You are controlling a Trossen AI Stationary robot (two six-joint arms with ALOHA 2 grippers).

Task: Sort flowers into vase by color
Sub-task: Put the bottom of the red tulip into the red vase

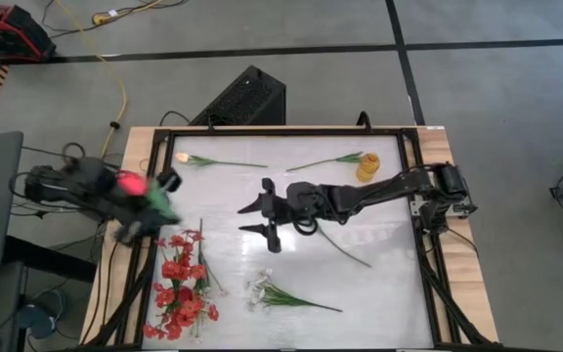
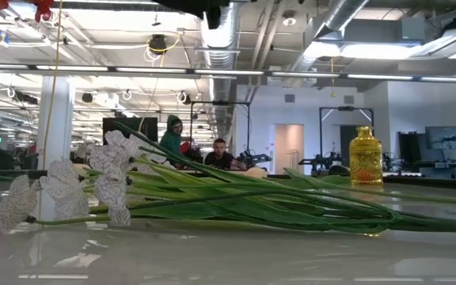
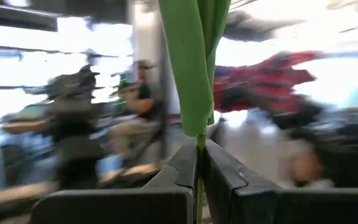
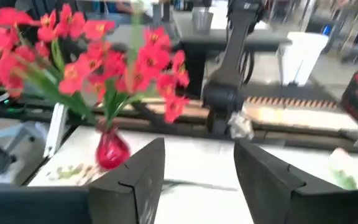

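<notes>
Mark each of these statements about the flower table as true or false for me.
1. The left arm's jaws are shut on a green stem. True.
2. The right gripper has its jaws closed on a tulip. False: they are open and empty.
3. A yellow vase stands on the table. True.
4. The red flowers sit in the yellow vase. False: they stand in a red vase.

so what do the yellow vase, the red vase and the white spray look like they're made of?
Yellow vase: likely glass or clear plastic, since light glows through the amber body and it looks glossy. Red vase: also translucent and shiny, with bright highlights on its bulb, so glass or plastic. White spray: petals look like thin matte fabric with dark veining, and the stems look like smooth green plastic. All of this is judged by look only.
</notes>
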